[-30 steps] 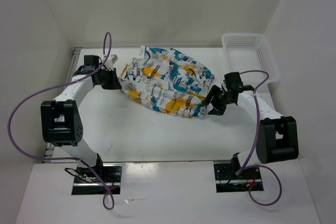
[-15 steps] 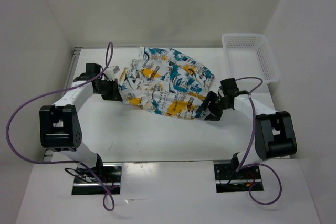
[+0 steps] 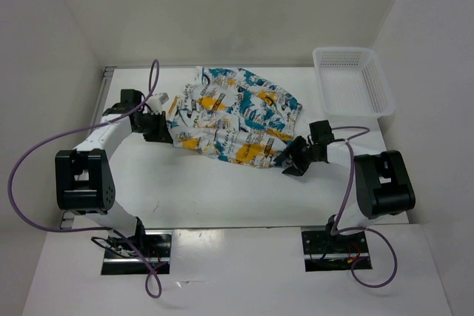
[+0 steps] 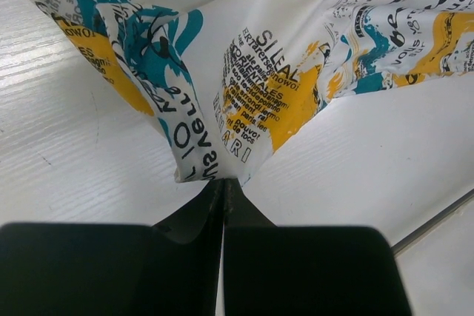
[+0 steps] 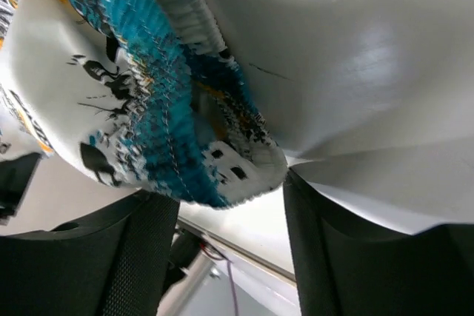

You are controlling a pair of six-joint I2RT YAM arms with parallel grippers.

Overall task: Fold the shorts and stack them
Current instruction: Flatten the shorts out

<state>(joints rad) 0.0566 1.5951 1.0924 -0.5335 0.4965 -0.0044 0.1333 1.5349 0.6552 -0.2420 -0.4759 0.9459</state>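
Observation:
The shorts (image 3: 237, 118), white with teal, yellow and black print, lie spread and a little rumpled on the white table. My left gripper (image 3: 164, 129) is shut on their left edge. The left wrist view shows its jaws (image 4: 224, 183) pinched together on a corner of the printed fabric (image 4: 266, 72). My right gripper (image 3: 290, 160) is at their near right corner, tilted. In the right wrist view it (image 5: 226, 192) is open, with the teal ribbed waistband edge (image 5: 170, 131) hanging between the two fingers, not pinched.
A white plastic mesh basket (image 3: 352, 79) stands at the back right of the table, apart from the shorts. White walls close in the table on the left, back and right. The purple cables loop beside both arms.
My right gripper has moved left and nearer along the shorts' right edge to their near right corner. My left gripper shifted slightly nearer, holding the left edge, then stayed still.

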